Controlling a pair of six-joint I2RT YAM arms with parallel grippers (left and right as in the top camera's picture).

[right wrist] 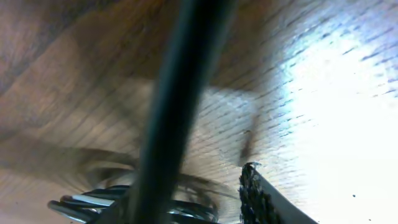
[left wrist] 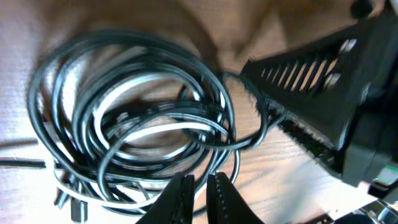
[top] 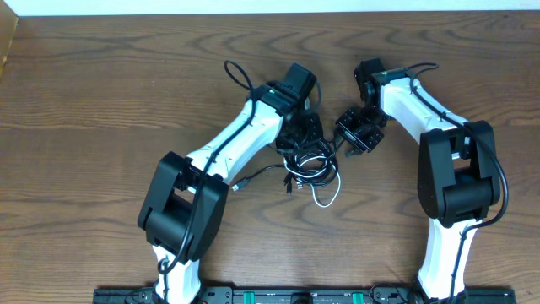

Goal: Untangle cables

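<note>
The cables (top: 308, 165) lie in a tangled heap at the table's middle, several black ones with a white loop (top: 325, 199) trailing toward the front. In the left wrist view the cables (left wrist: 134, 118) form a coil of black and white strands. My left gripper (left wrist: 202, 182) hangs at the coil's far edge, its jaws shut to a thin slit with nothing seen between them. My right gripper (top: 354, 131) sits just right of the heap. Its jaws stand apart; one finger (right wrist: 252, 196) shows, and a black cable (right wrist: 180, 93) runs blurred close across the lens.
The wooden table (top: 101, 93) has a pale wall strip along its far edge. A black plug end (top: 239, 185) lies left of the heap. Both white arms (top: 228, 139) converge on the middle, their grippers close together. The right gripper's body (left wrist: 323, 99) fills the left wrist view's right side.
</note>
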